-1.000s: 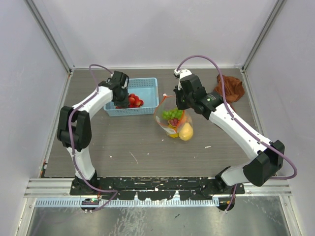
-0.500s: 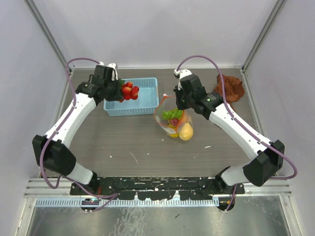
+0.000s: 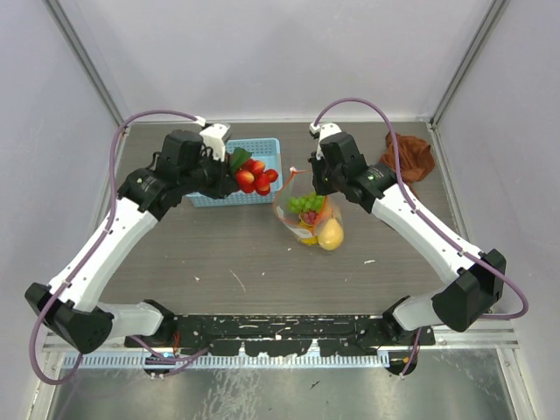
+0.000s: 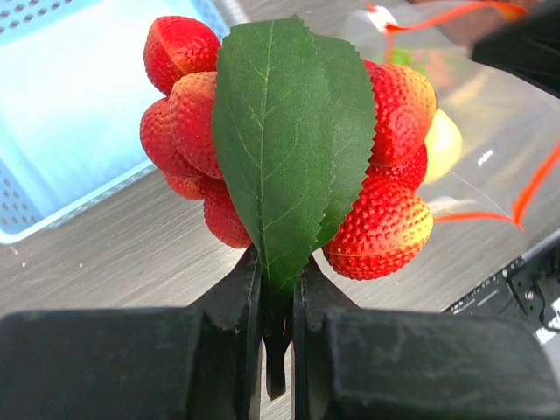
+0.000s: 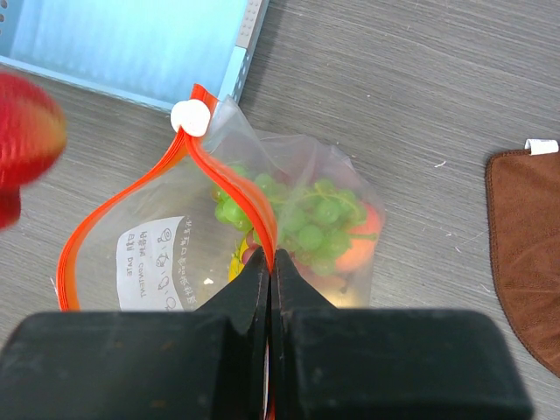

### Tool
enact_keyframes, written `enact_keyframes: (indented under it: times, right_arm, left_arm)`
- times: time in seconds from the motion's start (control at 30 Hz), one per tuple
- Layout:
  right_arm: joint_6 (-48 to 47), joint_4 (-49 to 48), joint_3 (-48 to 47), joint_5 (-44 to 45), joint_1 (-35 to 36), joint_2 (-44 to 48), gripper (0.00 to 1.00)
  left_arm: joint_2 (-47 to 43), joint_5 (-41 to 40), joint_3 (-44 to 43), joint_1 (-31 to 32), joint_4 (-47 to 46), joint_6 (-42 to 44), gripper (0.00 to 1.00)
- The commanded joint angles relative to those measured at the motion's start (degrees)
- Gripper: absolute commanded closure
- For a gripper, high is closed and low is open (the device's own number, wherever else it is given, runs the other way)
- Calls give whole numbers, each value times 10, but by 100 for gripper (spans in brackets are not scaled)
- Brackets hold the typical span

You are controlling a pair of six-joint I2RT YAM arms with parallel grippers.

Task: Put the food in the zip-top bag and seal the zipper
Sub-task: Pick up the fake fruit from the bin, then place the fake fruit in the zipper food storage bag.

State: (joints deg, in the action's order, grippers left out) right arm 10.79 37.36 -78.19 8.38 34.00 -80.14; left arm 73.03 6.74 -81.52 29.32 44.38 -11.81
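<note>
My left gripper (image 3: pixel 229 168) (image 4: pixel 278 278) is shut on the green leaf (image 4: pixel 289 140) of a bunch of red strawberries (image 3: pixel 256 176) (image 4: pixel 385 206), held in the air by the basket's right end, left of the bag. My right gripper (image 3: pixel 317 180) (image 5: pixel 269 261) is shut on the red-orange zipper (image 5: pixel 236 192) and holds the mouth of the clear zip-top bag (image 3: pixel 306 210) (image 5: pixel 297 236) up and open. Green grapes (image 3: pixel 306 203) (image 5: pixel 319 219), an orange-red peach (image 5: pixel 359 245) and a yellow-orange pear (image 3: pixel 331 234) lie in the bag. A strawberry shows blurred at the right wrist view's left edge (image 5: pixel 26 122).
The light-blue perforated basket (image 3: pixel 262 150) (image 4: pixel 61 114) stands at the back, left of the bag. A rust-brown cloth (image 3: pixel 408 156) (image 5: pixel 525 254) lies at the back right. Grey walls close the table on three sides.
My left gripper has lifted the strawberries out of the basket and carried them right, toward the bag. The right gripper and the bag have not moved.
</note>
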Motion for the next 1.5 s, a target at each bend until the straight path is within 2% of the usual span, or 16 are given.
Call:
enact_keyframes:
  times: [0.0, 0.3, 0.7, 0.9, 1.23, 1.47]
  right_arm:
    - [7, -32, -6, -5, -1, 7, 100]
    - [7, -32, -6, -8, -1, 6, 100]
    - [9, -34, -7, -15, -1, 4, 100]
    - [9, -34, -7, -18, -1, 4, 100]
    - [10, -35, -6, -20, -1, 4, 100]
    - [11, -37, -4, -22, -1, 6, 100]
  left_arm:
    - [-33, 16, -5, 46, -46, 53, 100]
    - [-36, -10, 11, 125, -84, 96, 100]
    - [-7, -105, -6, 214, -93, 165, 100]
    - [29, -141, -20, 237, -98, 188, 100]
    - [40, -200, -33, 257, -120, 206, 100]
    - [41, -181, -28, 260, -131, 210, 100]
